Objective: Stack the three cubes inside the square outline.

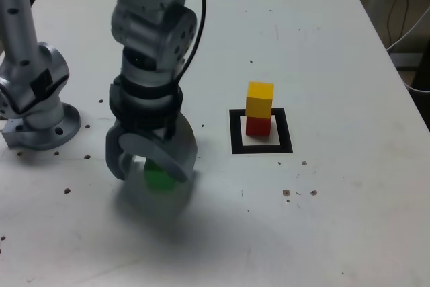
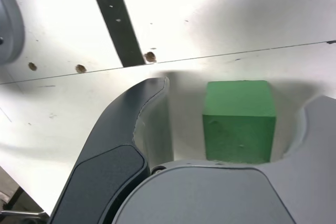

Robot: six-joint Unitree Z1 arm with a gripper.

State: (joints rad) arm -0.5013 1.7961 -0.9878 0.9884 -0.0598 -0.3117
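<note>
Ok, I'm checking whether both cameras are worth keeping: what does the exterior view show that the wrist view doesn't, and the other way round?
Only the exterior view: the yellow cube on the red cube, inside the black square outline, plus the arm's upper links.

Only the wrist view: the gap between the green cube and each jaw, and the dark strip.

Both: the green cube, the open gripper around it, and the white table.

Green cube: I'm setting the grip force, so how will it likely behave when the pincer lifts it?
The green cube looks rigid, with its straight edges and flat faces, so it probably won't squash. Its matte sides suggest decent grip rather than slipping. Sitting flat on a broad face, it would likely slide rather than roll if nudged.
</note>
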